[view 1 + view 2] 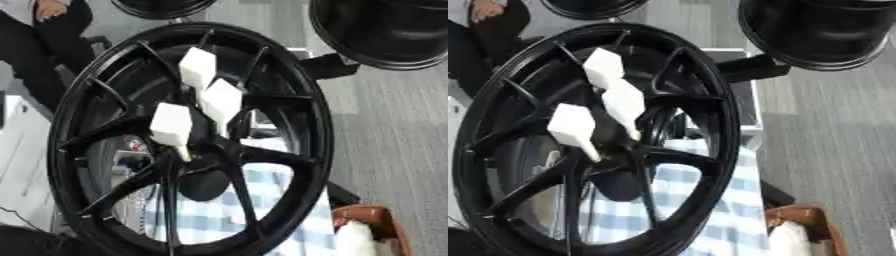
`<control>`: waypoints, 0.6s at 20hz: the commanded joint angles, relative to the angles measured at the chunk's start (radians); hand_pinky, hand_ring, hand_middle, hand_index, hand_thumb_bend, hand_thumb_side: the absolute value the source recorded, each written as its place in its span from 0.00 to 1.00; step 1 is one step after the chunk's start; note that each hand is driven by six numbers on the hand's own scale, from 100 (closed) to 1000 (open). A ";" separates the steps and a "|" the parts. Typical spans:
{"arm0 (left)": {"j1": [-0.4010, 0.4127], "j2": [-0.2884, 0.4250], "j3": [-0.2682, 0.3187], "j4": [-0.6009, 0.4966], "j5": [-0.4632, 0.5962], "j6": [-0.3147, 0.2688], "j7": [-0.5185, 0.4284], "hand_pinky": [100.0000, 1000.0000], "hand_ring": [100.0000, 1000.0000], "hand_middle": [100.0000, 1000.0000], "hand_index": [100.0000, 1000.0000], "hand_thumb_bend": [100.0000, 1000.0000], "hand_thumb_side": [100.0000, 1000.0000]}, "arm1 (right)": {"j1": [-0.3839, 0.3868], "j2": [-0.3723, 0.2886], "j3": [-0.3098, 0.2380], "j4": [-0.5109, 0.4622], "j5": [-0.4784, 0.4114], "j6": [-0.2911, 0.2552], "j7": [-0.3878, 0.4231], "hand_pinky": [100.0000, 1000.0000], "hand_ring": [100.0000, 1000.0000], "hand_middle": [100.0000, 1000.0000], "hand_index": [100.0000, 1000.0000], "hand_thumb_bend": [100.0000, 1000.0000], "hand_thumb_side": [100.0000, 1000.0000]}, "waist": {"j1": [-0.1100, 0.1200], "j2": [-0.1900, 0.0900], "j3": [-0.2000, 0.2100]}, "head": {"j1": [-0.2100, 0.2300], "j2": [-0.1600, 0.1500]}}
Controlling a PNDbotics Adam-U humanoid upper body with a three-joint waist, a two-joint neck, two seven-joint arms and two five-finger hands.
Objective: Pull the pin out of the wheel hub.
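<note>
Neither robot hand showed in either view, so whether each was released, clenched or grasping could not be told.

Nearest, at the lower right, a brown container [372,220] held something white. Beside it, a blue-and-white checked cloth [210,215] showed through the spokes of the wheel hub [308,100], a black rim lying face up and filling most of the view.

Three white pins sat clustered at its centre. Each had a blocky white head tapering to a thinner shank that ran in toward the middle of the hub: the lowest pin [171,124] was on the left, the middle pin [221,100] just beside it, and the upper pin [198,66] above, close to the middle one.

Pulling one well would probably mean closing on the block head alone and drawing it out along its own shank, not sideways. That should keep it from jamming, from knocking the pins beside it, or from catching a spoke.

Farther back, another black wheel [385,30] stood at the upper right.
</note>
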State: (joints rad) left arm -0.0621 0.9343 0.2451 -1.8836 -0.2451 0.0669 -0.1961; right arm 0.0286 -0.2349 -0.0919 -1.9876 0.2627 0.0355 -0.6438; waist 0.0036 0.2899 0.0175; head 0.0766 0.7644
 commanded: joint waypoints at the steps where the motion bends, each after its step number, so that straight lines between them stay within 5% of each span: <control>1: -0.005 0.013 0.016 -0.047 0.081 0.004 0.069 0.81 0.68 0.57 0.80 0.00 0.48 | -0.001 -0.021 -0.004 -0.012 0.003 -0.003 -0.001 0.67 0.48 0.36 0.74 0.00 0.63 | 0.001 -0.012 0.001 | 0.001 -0.004; 7: -0.018 -0.006 -0.032 -0.115 0.220 -0.097 0.237 0.80 0.64 0.53 0.79 0.00 0.45 | -0.004 -0.028 -0.001 -0.012 0.006 -0.011 0.001 0.68 0.48 0.36 0.74 0.00 0.62 | -0.004 -0.011 -0.005 | 0.007 -0.005; 12: -0.033 -0.038 -0.088 -0.116 0.230 -0.206 0.267 0.80 0.65 0.54 0.80 0.00 0.45 | -0.010 -0.038 0.001 -0.012 0.017 -0.021 0.002 0.68 0.48 0.37 0.74 0.00 0.58 | -0.007 -0.008 -0.011 | 0.013 -0.011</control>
State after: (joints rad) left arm -0.0842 0.8816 0.1594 -1.9839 -0.0212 -0.1152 0.0645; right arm 0.0258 -0.2459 -0.0908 -1.9876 0.2694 0.0198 -0.6411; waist -0.0050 0.2941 0.0063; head 0.0859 0.7633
